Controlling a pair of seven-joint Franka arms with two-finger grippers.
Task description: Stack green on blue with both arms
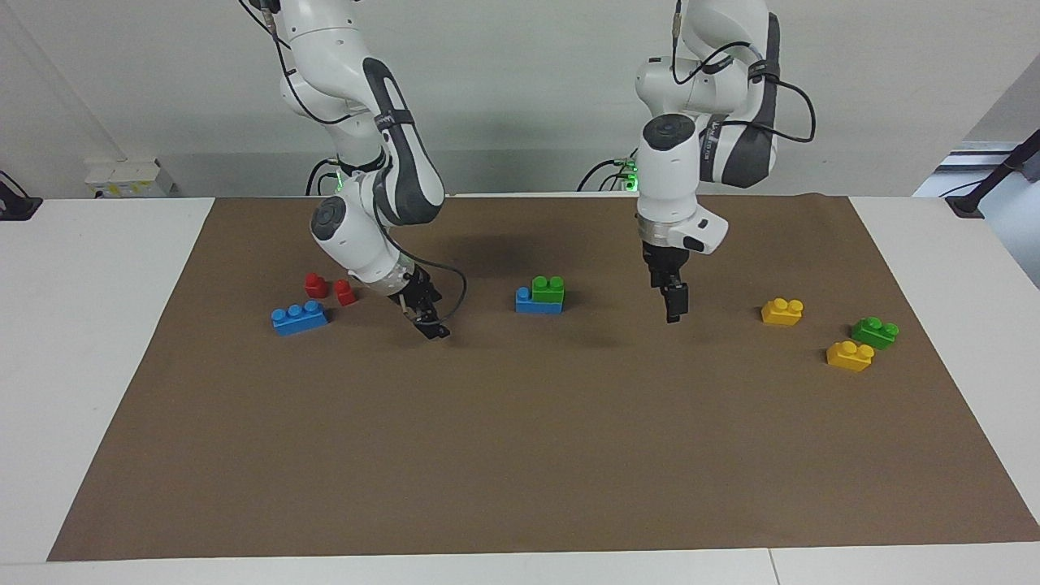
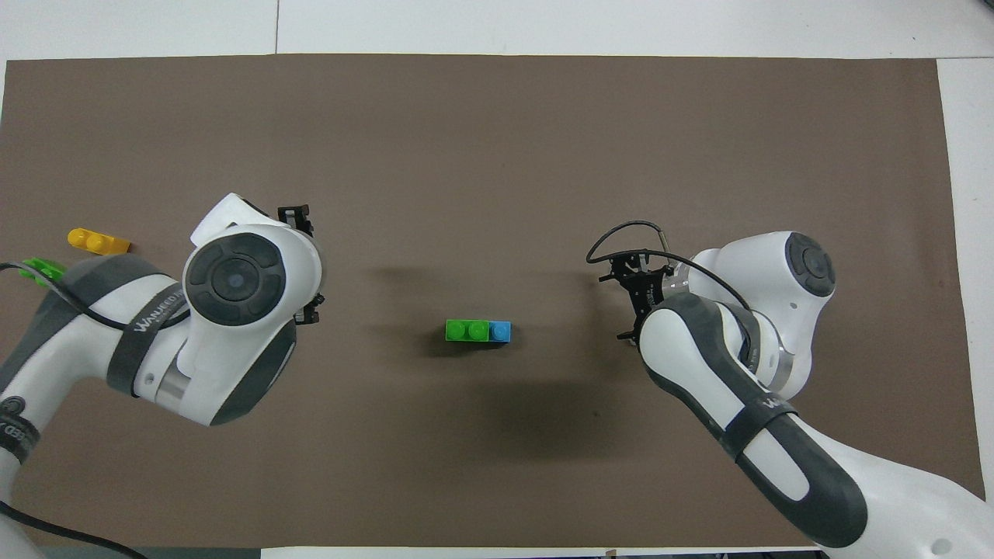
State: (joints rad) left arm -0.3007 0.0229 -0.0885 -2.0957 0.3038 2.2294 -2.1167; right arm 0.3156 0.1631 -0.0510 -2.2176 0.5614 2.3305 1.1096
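Brown matting (image 1: 520,455) covered the table, and at its middle the green brick (image 1: 548,288) sat stacked on the blue brick (image 1: 536,305), free of both arms. Over the mat toward its own end, the left gripper (image 1: 673,307) hung apparently open and empty. The right gripper (image 1: 429,323) hung likewise between the stack and the spare blue brick (image 1: 300,317).
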